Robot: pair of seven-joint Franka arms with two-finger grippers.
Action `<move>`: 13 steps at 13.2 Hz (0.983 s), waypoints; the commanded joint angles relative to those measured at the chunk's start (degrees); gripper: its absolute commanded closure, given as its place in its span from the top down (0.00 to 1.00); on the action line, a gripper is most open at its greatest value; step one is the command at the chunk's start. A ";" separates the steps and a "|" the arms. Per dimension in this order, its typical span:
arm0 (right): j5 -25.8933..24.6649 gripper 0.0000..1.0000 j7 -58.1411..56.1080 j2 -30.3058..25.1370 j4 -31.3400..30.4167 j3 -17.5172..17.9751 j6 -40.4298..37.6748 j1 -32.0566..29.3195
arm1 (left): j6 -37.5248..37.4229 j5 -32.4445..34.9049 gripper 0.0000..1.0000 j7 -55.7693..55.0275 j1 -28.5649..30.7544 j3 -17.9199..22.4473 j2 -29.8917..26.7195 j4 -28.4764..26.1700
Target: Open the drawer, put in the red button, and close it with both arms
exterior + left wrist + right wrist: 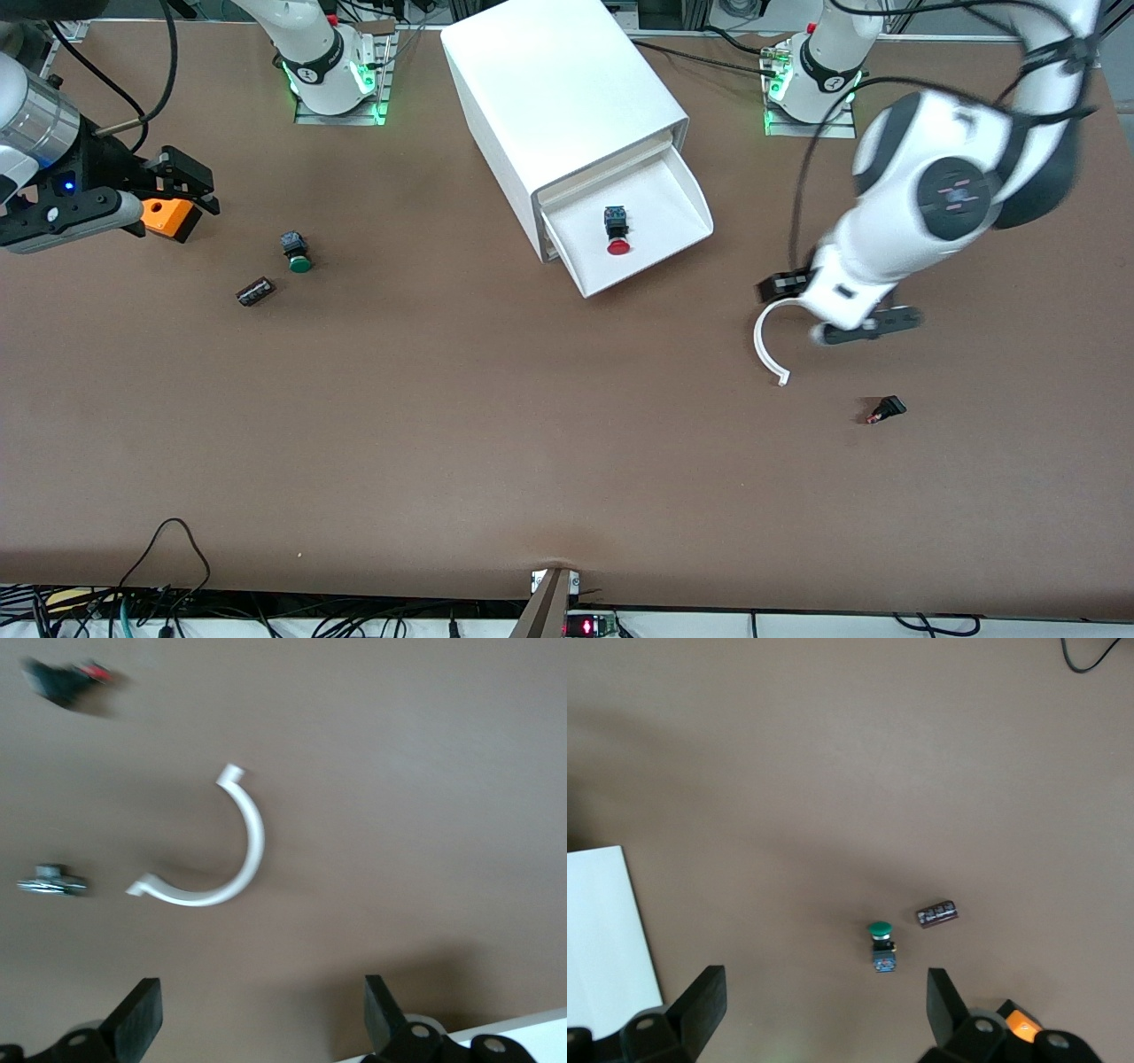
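The red button (617, 241) lies on its side in the drawer (660, 244), which is pulled out of the white cabinet (549, 97). The left gripper (261, 1028) hangs over the bench (443, 425) beside a white curved piece (766, 346), jaws spread, holding nothing. The right gripper (824, 1019) hangs at the right arm's end, jaws spread and empty, near a green button (299, 254) and a dark cylinder (255, 291). A small black switch (886, 409) lies nearer the front camera than the curved piece.

Two white arms (921, 221) with rounded joints and dark joint caps are fitted with black cables. Bases are lit green. Black two-finger grippers are mounted.
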 commanded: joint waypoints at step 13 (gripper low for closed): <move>-2.47 1.00 -0.72 0.66 1.69 0.37 0.09 -0.04 | 14.70 3.60 1.00 -34.48 -11.96 -3.02 11.55 -4.63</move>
